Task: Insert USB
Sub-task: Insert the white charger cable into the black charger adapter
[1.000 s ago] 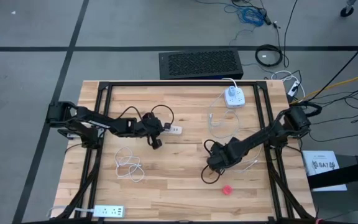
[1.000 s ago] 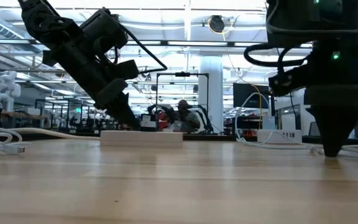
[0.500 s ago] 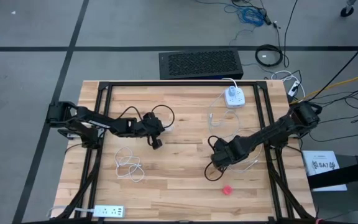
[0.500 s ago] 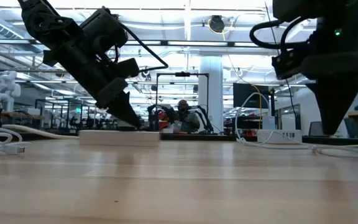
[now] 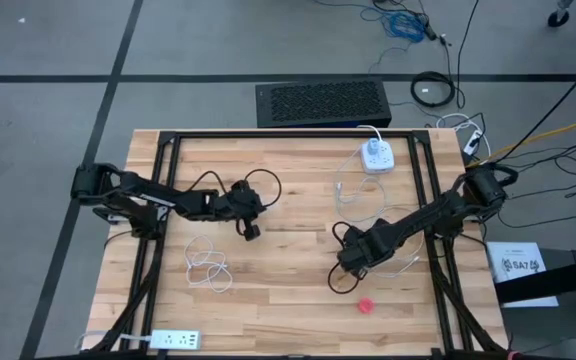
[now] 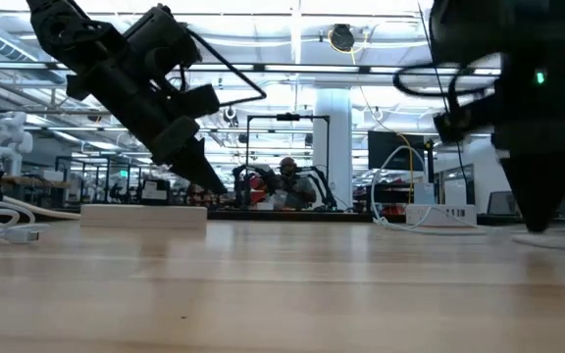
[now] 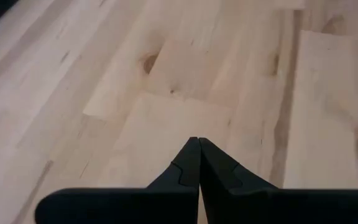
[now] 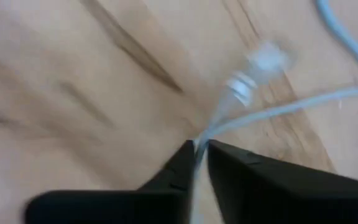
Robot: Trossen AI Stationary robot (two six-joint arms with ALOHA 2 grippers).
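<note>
On the table (image 5: 298, 300), a power strip (image 5: 376, 154) lies near the far edge, right of centre; a second strip (image 5: 173, 340) lies at the near left corner; a coiled cable (image 5: 206, 266) lies left of centre; a small block (image 5: 365, 304) sits near the front, right of centre.

USB plug (image 8: 253, 74) blurred; cable (image 8: 347, 34) cut off by edge

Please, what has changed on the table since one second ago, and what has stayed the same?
In the low view, the strip slid to the left, next to the shut left claw. The right claw rose, came down again and is closing on the white cable. The far strip, the coiled cable and the red piece stayed in place.
</note>
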